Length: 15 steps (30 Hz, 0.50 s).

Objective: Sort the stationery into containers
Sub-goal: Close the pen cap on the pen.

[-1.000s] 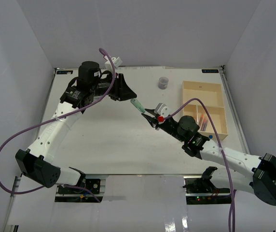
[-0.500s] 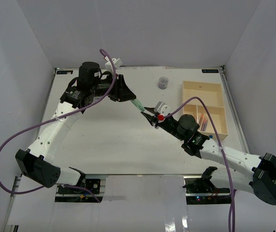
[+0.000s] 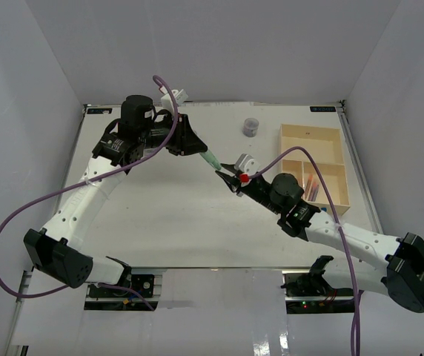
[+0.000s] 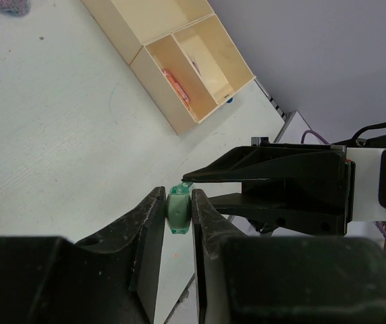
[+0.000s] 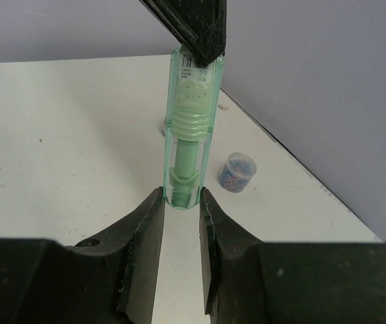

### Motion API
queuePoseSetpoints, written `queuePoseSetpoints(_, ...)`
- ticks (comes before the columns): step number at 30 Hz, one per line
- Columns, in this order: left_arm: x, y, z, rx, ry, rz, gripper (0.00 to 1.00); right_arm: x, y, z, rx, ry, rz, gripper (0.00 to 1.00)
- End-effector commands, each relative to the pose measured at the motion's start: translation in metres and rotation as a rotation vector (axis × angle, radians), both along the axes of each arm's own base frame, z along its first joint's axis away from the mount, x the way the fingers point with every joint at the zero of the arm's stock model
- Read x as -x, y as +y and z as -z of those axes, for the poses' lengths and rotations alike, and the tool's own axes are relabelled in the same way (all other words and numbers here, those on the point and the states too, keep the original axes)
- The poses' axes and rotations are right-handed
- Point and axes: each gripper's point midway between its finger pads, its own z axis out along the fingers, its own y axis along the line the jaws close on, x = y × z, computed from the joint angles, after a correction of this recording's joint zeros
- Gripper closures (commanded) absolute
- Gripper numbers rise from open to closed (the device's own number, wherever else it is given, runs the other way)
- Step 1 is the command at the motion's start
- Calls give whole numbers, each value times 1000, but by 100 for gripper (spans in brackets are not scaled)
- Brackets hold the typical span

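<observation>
The left gripper (image 4: pixel 178 202) and right gripper (image 5: pixel 181 196) each pinch an end of the green glue stick in mid-air. I'd release one only when the other's hold looks firm.

1. Setting: robotics lab test cell.
2. Plain white table (image 3: pixel 160 222), boxed on three sides by blank pale walls (image 3: pixel 234 44).
3. Left arm (image 3: pixel 86 196) and right arm (image 3: pixel 345 239) bolted to a metal rail (image 3: pixel 219 282) at the near edge.
4. Purple cable (image 3: pixel 356 319) runs loose.
</observation>
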Motion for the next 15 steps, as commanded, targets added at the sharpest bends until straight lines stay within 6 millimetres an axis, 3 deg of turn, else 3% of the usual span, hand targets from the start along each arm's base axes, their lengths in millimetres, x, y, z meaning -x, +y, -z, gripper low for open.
queuePoseSetpoints(1, 7, 1, 7, -11, 26, 12, 69, -6, -2, -58, -119, -102, 24, 92)
queuePoseSetpoints(15, 21, -14, 41, -39, 123, 60, 69, -6, -7, -124, -196, -246, 47, 92)
